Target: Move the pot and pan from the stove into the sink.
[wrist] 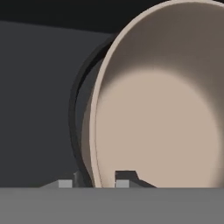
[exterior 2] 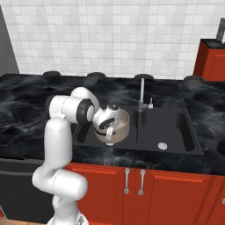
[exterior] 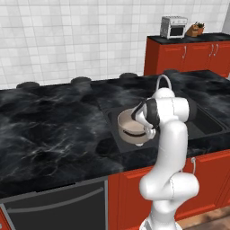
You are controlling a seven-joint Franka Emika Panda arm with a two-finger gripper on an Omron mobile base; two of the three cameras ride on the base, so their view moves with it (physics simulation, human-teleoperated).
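Note:
The beige-grey pot is upright within the left basin of the black sink. I cannot tell whether it rests on the basin floor. My gripper is open around the pot's near rim, one finger inside and one outside the wall. The hand view looks into the pot's pale interior, with its dark curved handle along the outer wall. The silver faucet stands just behind the basins. The pan and the stove are out of view.
Black marbled counter surrounds the sink. Red cabinets run below it, and a dark dishwasher front sits lower left. A toaster oven and a knife block stand on the far right counter.

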